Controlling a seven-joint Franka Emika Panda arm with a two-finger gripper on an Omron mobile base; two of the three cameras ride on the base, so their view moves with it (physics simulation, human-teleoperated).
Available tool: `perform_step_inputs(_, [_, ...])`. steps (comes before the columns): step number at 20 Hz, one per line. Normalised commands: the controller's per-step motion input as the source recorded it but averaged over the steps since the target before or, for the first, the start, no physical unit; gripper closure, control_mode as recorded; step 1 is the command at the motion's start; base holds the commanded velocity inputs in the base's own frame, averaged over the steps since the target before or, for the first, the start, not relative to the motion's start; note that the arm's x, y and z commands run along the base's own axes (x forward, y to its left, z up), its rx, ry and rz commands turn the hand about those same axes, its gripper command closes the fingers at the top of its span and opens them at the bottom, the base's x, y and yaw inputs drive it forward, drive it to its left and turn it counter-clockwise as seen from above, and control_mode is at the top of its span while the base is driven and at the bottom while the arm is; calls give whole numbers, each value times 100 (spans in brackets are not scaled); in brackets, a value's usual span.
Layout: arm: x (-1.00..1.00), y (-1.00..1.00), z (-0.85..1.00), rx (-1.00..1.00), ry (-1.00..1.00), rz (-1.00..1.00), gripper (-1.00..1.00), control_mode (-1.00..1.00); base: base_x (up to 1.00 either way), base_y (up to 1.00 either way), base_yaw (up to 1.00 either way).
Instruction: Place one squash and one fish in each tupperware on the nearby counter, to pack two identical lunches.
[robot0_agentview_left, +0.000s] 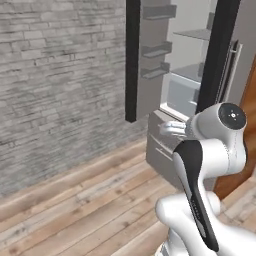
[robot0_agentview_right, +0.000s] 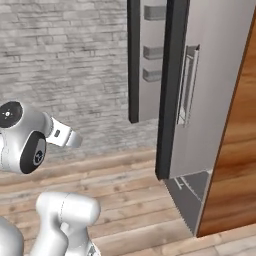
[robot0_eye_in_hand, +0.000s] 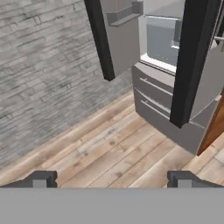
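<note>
The hand (robot0_eye_in_hand: 112, 178) hangs above the wooden plank floor (robot0_eye_in_hand: 109, 153), its two dark fingertips (robot0_eye_in_hand: 40, 178) set wide apart at the lower edge of the hand view, with bare floor between them and nothing held; it points toward the open refrigerator (robot0_eye_in_hand: 168, 65), the landmark for all that follows. None of the squash, fish, tupperware or desk can be made out before the hand, so where they lie relative to it cannot be told. The refrigerator stands ahead and to the right of the hand; its two doors are swung open, and their black edges (robot0_eye_in_hand: 192, 61) stand as tall dark bars in front of the pale lit interior (robot0_agentview_left: 182, 95); grey door shelves (robot0_agentview_left: 156, 50) are stacked on the inner face of the left-hand door; grey drawer fronts (robot0_eye_in_hand: 157, 103) sit below the interior, just above the floor; a long silver handle (robot0_agentview_right: 187, 85) runs down the right-hand door. Left of the refrigerator a grey brick wall (robot0_agentview_left: 60, 85) meets the floor; right of it stands a brown wooden panel (robot0_agentview_right: 232, 150). In the left base view the white arm (robot0_agentview_left: 210, 150) rises before the drawer fronts and covers part of them.
</note>
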Motion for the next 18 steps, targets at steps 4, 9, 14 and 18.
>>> perform_step_inputs(4, [0,0,0,0,0,0,-100,100,66,9,-33])
perform_step_inputs(9, [0,0,0,0,0,0,-100,100,62,17,-36])
perform_step_inputs(14, [0,0,0,0,0,0,-100,100,57,27,-36])
perform_step_inputs(18, [0,0,0,0,0,0,-100,100,49,36,-36])
